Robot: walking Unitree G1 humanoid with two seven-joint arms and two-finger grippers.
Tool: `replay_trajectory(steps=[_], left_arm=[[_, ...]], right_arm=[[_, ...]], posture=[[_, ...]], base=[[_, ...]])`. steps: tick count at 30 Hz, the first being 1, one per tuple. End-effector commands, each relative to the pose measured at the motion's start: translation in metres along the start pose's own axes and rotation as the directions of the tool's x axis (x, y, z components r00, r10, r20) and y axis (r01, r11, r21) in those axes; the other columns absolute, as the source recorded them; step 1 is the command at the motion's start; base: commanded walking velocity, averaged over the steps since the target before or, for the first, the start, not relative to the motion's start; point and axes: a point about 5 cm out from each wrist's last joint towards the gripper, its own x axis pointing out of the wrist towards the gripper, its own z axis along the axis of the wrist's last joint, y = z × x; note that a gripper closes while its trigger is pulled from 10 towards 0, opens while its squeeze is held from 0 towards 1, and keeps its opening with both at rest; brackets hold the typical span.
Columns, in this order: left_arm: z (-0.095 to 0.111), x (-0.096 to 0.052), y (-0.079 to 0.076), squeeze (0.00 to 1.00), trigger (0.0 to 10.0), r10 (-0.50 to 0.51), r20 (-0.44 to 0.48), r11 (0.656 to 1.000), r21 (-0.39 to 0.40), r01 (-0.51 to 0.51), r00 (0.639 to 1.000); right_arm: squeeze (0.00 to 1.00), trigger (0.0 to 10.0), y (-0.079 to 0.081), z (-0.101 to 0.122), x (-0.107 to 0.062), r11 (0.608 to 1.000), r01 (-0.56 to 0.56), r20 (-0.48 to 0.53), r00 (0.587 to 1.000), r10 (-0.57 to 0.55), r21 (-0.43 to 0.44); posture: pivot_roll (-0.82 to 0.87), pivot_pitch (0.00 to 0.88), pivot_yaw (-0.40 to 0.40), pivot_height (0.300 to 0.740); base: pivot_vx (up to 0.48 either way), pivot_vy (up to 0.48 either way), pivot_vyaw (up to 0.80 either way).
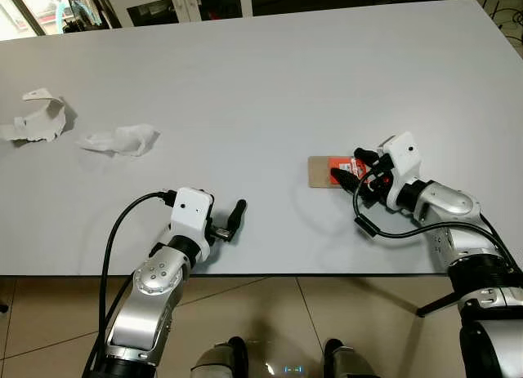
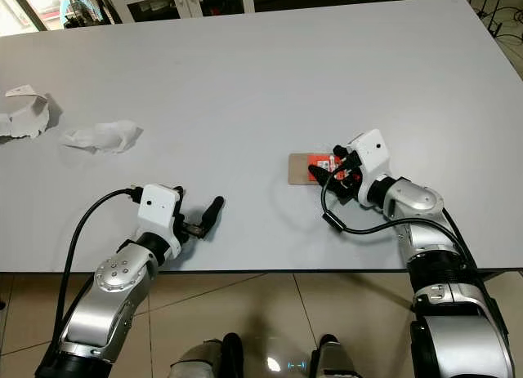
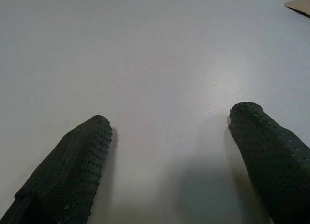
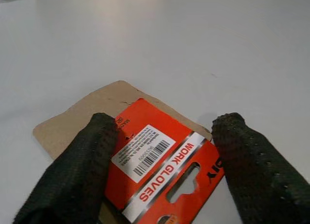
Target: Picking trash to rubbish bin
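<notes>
Table: a wide white table (image 1: pixel 270 76) runs across the head views, its near edge along the lower part of the frame above a tiled floor (image 1: pixel 49 313).
Card: a flat brown cardboard tag with an orange label reading "WORK GLOVES" (image 1: pixel 328 171) lies on the table at right of centre, near the front edge.
Right gripper: the right gripper (image 1: pixel 355 168) sits over the card's right end, fingers spread.
Card relative to fingers: in the right wrist view the orange label (image 4: pixel 160 166) lies between the two black fingers (image 4: pixel 77 175); one finger covers the brown cardboard's edge, the other stands just beside the label's far corner. Whether the tips touch the card cannot be told.
Left gripper: the left gripper (image 1: pixel 235 218) rests low over bare table at lower left of centre, fingers (image 3: pixel 72 171) apart with nothing between them.
Other trash: a crumpled white tissue (image 1: pixel 121 139) lies at the left of the frame; a torn white paper piece (image 1: pixel 37 121) lies further left, near the frame's edge, well apart from both grippers.
</notes>
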Motion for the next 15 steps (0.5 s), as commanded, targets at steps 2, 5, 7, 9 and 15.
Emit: replay_trajectory(steps=[2,5,7,9,15], left_arm=[[-0.0128,-0.0054,-0.0003,0.0,10.0,-0.006,-0.065,1.0,0.003,0.006,0.998],[-0.0128,-0.0055,-0.0005,0.0,10.0,-0.007,-0.066,1.0,0.003,0.007,0.998],[-0.0128,-0.0058,-0.0004,0.0,10.0,-0.007,-0.067,1.0,0.003,0.007,0.998],[-0.0129,-0.0059,-0.0003,0.0,10.0,-0.007,-0.068,1.0,0.004,0.007,0.998],[-0.0133,-0.0061,-0.0003,0.0,10.0,-0.007,-0.069,1.0,0.005,0.007,0.998]], right_arm=[[0.0,0.0,0.014,-0.0274,-0.0015,0.996,-0.043,-0.075,0.996,0.049,0.073],[0.0,0.0,0.0145,-0.0282,-0.0015,0.996,-0.038,-0.072,0.996,0.044,0.075],[0.0,0.0,0.015,-0.0281,-0.0011,0.996,-0.035,-0.069,0.997,0.041,0.076],[0.0,0.0,0.0154,-0.0282,-0.0008,0.996,-0.034,-0.067,0.997,0.039,0.076],[0.0,0.0,0.0152,-0.0284,-0.0012,0.994,-0.005,-0.043,0.999,0.01,0.107]], posture=[[0.08,0.242,0.126,0.74],[0.08,0.242,0.126,0.74],[0.08,0.243,0.127,0.74],[0.08,0.243,0.127,0.74],[0.08,0.242,0.127,0.74]], base=[[0.0,0.0,0.0],[0.0,0.0,0.0],[0.0,0.0,0.0],[0.0,0.0,0.0],[0.0,0.0,0.0]])
